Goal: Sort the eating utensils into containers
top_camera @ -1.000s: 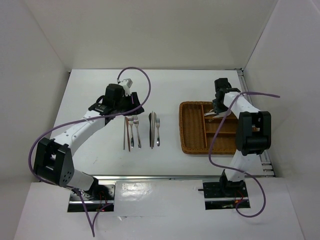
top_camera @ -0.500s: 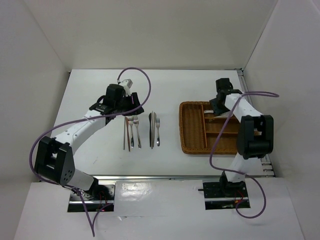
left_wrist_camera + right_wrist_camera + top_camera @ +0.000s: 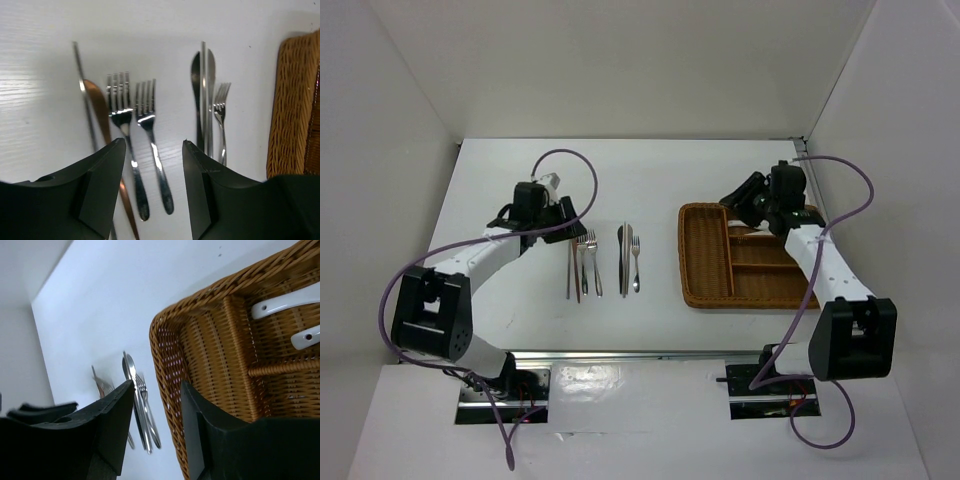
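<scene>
Left fingers (image 3: 100, 185): spread apart, nothing held, poised above two forks (image 3: 122, 112) that lie side by side on the table (image 3: 40, 125). A brown knife sits just left of the forks. A knife (image 3: 196, 95) and a smaller fork (image 3: 220, 115) lie to their right.

Right fingers (image 3: 107, 425): also spread, nothing held, near the far rim of the wicker tray (image 3: 162, 355). Two white soup spoons (image 3: 282, 304) lie together in one far compartment, right of the long divider (image 3: 240, 355).
</scene>
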